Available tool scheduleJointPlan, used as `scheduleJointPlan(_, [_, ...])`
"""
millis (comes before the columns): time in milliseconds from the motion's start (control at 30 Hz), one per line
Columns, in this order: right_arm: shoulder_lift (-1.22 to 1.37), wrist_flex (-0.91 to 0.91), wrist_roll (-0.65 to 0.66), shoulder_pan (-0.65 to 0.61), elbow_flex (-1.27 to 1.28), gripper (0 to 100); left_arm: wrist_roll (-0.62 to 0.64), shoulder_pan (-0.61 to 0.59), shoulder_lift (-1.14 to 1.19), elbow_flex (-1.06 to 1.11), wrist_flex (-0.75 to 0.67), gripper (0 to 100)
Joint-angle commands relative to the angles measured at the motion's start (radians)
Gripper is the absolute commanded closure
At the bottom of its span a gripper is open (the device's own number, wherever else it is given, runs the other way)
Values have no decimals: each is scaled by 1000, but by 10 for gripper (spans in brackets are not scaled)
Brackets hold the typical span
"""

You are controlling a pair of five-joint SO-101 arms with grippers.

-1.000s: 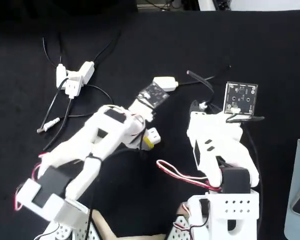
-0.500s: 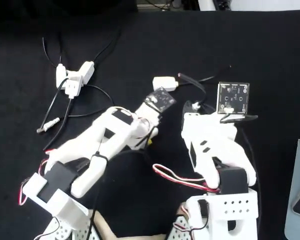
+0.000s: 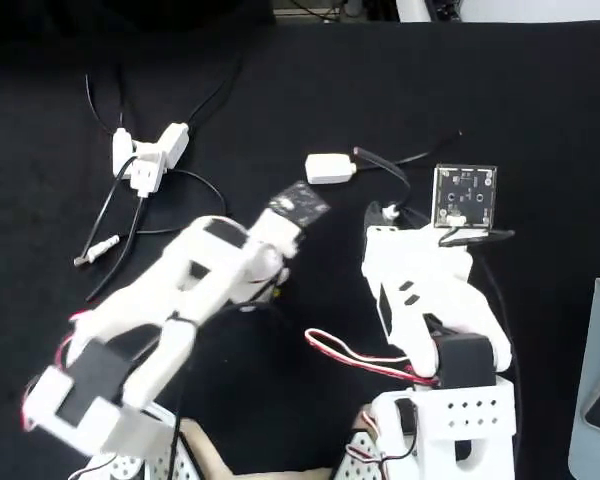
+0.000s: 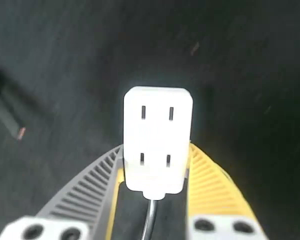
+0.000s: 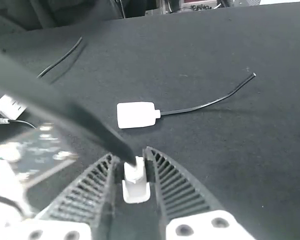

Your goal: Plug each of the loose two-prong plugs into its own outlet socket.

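While the left gripper (image 4: 156, 150) and the right gripper (image 5: 129, 154) each clamp a white cord end, a third white piece lies loose on the black table (image 3: 540, 100).

Nearest in the left wrist view, ribbed fingers (image 4: 97, 175), one grey and one yellow, squeeze the sides of a smooth, round-cornered outlet socket (image 4: 157, 135). Its two pairs of narrow slots face the camera, and a cord leaves its base between the fingers. In the right wrist view, grey ribbed fingers pinch a small white plug (image 5: 136, 187), whose black cable (image 5: 65, 107) runs off slantwise. Just beyond it a flat white block (image 5: 136, 115) rests on the matte cloth, its thin black cord (image 5: 210, 102) curving away. The high view adds, farther out past the left arm (image 3: 180, 290), a cluster of white plugs (image 3: 145, 158) among looping black wires (image 3: 110, 205).
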Motion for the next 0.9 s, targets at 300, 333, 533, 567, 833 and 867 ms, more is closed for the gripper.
scheduleJointPlan(300, [-8,78,-26,-252,-30,986,-75,-222,-664,427,14,781])
scheduleJointPlan(333, [-7,86,-25,-270,-30,986,-97,-237,-687,449,15,780])
scheduleJointPlan(533, [-5,109,-25,-361,-28,986,-155,-280,-729,532,15,723])
scheduleJointPlan(567, [-2,109,-25,-367,-28,985,-155,-291,-732,535,15,709])
scheduleJointPlan(833, [217,12,2,-371,-39,985,-153,-418,-733,458,69,698])
scheduleJointPlan(867, [254,-11,23,-371,-42,985,-153,-421,-733,461,86,698])
